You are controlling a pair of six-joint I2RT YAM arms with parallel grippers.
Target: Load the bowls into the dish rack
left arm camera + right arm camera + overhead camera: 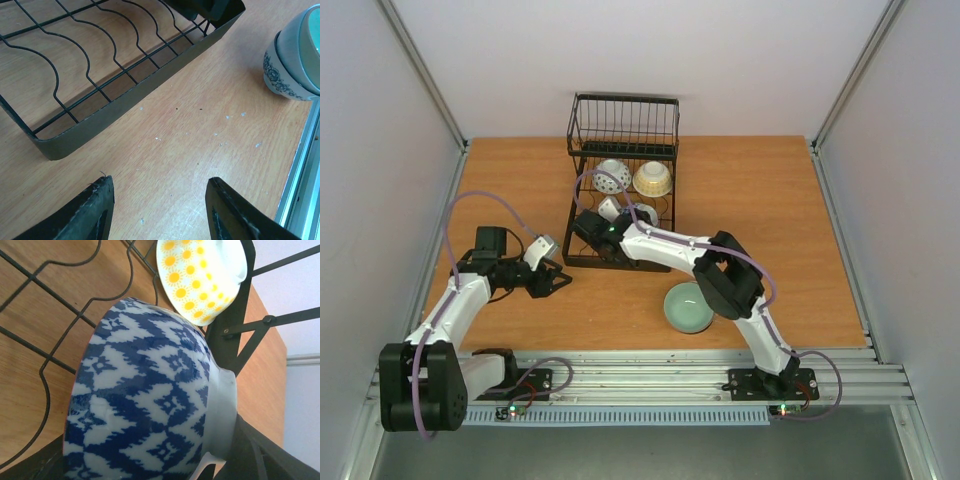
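The black wire dish rack (620, 190) stands at the middle back, its basket section at the far end. In it stand a white bowl with dark dots (612, 177), a cream-yellow bowl (652, 179) and a pale bowl (643, 214). My right gripper (600, 226) is inside the rack, shut on a blue-and-white patterned bowl (145, 410) held on edge over the slot wires (60, 330), beside the cream-yellow bowl. A celadon green bowl (686, 308) sits on the table, also in the left wrist view (295, 60). My left gripper (160, 187) is open and empty over bare wood.
The rack's near corner (55, 147) lies just ahead and left of my left fingers. The right arm (720, 270) reaches across, partly over the green bowl. The metal table rail (300, 175) runs along the right of the left wrist view. White walls enclose the table.
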